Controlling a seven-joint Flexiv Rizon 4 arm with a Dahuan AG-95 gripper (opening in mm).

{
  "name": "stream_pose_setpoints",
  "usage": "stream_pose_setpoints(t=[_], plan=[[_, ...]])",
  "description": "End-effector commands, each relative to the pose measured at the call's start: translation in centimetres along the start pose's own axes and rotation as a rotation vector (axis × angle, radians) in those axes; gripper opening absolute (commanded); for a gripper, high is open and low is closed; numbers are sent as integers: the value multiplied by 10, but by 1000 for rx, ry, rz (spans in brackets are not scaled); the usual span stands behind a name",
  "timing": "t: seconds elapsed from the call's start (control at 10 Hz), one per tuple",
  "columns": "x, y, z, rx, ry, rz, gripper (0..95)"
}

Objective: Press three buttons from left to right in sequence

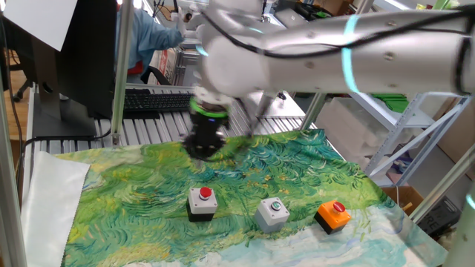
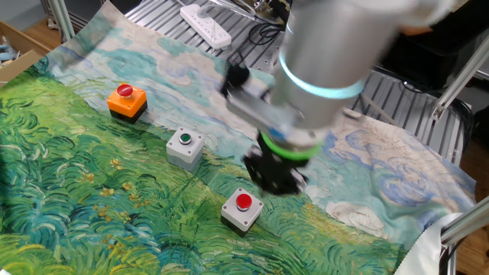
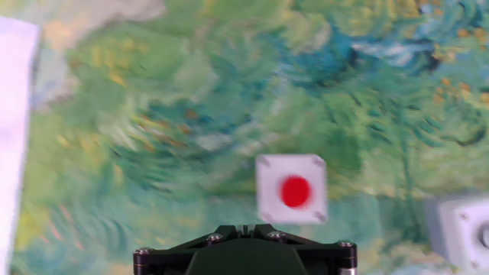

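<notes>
Three button boxes stand in a row on the painted cloth [image 1: 133, 193]. The black-and-white box with a red button [image 1: 202, 202] [image 2: 243, 208] [image 3: 291, 189] is on the left in one fixed view. The grey box with a green button [image 1: 272, 213] [image 2: 185, 145] [image 3: 462, 229] is in the middle. The orange box with a red button [image 1: 332, 215] [image 2: 127, 101] is on the right. My gripper [image 1: 202, 148] [image 2: 275, 174] [image 3: 244, 228] hovers above the cloth just behind the black-and-white box, touching nothing. Its fingers are shut together and empty.
A keyboard [image 1: 152, 100] and a metal frame post [image 1: 121, 67] stand behind the cloth. A white power strip [image 2: 205, 24] lies on the slatted table top. A white sheet [image 1: 52, 193] covers the cloth's left end. A cardboard box [image 2: 15, 46] sits off the table.
</notes>
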State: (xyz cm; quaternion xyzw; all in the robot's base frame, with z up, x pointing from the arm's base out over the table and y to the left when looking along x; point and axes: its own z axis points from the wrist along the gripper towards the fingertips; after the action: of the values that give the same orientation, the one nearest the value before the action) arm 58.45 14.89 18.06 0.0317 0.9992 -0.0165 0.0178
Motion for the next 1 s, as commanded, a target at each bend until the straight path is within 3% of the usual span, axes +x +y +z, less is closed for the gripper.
stream_pose_setpoints(t=[0.1, 0.3, 0.8, 1.0], plan=[[-1, -1, 5, 0, 12, -1, 0], [10, -10, 21, -4, 7, -8, 0], [10, -17, 29, 1, 8, -15, 0], [5, -26, 38, -1, 8, -18, 0]])
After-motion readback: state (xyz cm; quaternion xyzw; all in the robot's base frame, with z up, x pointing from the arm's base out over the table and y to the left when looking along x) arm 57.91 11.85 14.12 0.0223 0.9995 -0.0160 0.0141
